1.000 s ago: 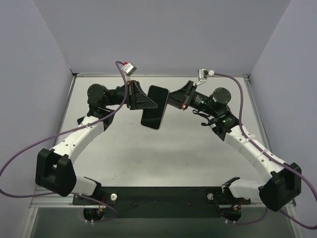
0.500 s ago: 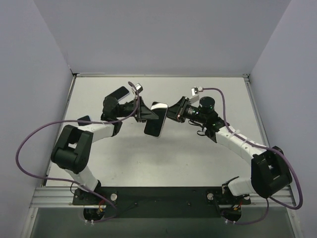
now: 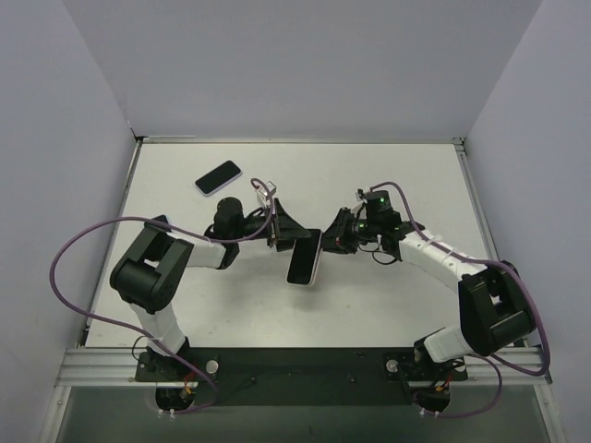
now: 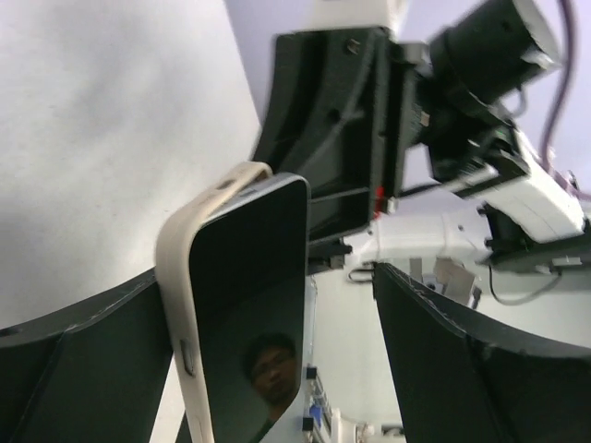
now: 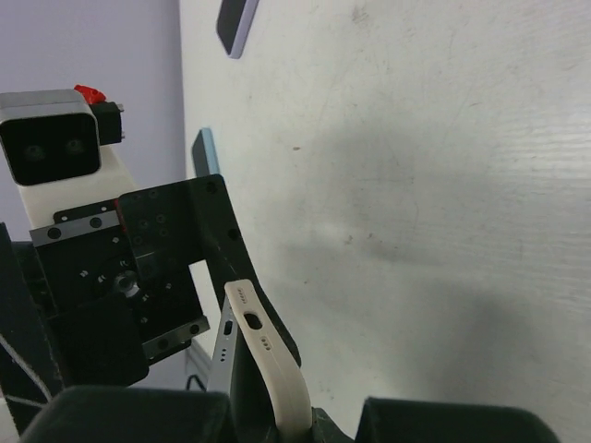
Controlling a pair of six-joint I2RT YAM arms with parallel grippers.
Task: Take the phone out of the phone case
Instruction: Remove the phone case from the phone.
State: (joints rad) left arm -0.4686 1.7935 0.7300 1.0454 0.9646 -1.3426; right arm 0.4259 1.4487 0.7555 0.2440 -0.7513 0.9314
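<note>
The phone (image 3: pixel 304 257), dark screen up, sits in a cream phone case (image 4: pixel 174 277) and hangs above the table between the two arms. My left gripper (image 3: pixel 297 240) is open. Its fingers (image 4: pixel 462 360) stand on either side of the phone (image 4: pixel 247 277), with a wide gap on the right side. My right gripper (image 3: pixel 331 242) is shut on the phone case (image 5: pixel 270 369) at its far end. In the right wrist view the case's bottom edge bows away from the phone's silver edge (image 5: pixel 223 334). My right gripper (image 5: pixel 300 429) shows only at the bottom of that view.
A second phone (image 3: pixel 218 177) lies flat on the white table (image 3: pixel 388 305) at the back left and also shows as the second phone (image 5: pixel 238 26) in the right wrist view. A thin blue-edged item (image 5: pixel 204 152) lies beyond my left gripper. Grey walls enclose the table.
My left gripper has opened and let go of the phone. Both arms have drawn nearer and lower, carrying the phone toward the table's middle.
</note>
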